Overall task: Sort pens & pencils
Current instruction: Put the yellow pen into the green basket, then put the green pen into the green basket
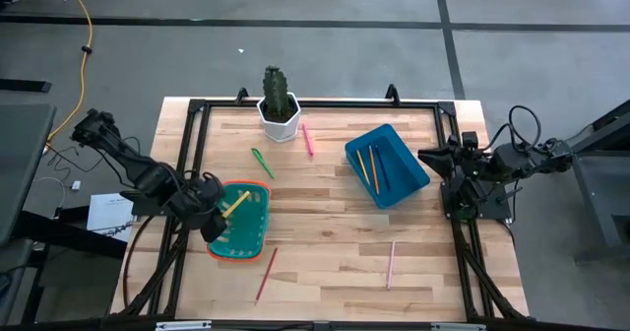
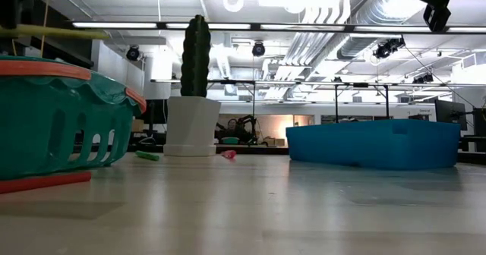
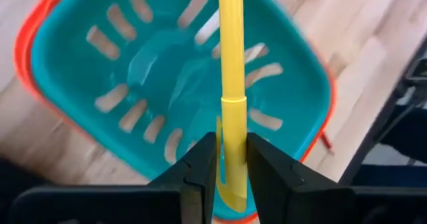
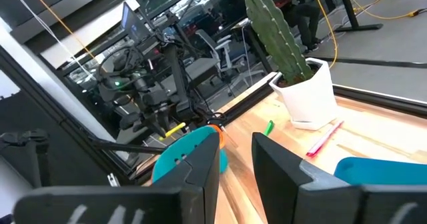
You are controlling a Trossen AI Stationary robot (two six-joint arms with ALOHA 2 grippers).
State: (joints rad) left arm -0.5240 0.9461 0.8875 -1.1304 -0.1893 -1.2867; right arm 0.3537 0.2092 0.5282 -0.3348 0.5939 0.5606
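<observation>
While I am holding the yellow pen (image 3: 231, 84) clamped in the left end effector (image 3: 230, 174) above the teal basket (image 1: 258, 234), the green pen (image 1: 262, 162), pink pen (image 1: 307, 139) and two pencils (image 1: 390, 264) are lying beyond it; the right end effector (image 4: 235, 167) is idling apart.

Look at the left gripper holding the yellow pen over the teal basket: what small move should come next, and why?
Probably open the fingers and let go. The left gripper is shut on the yellow pen, and the left wrist view shows the pen hanging directly over the inside of the teal basket, so a release should drop it in. The right gripper waits at the table's right edge.
</observation>
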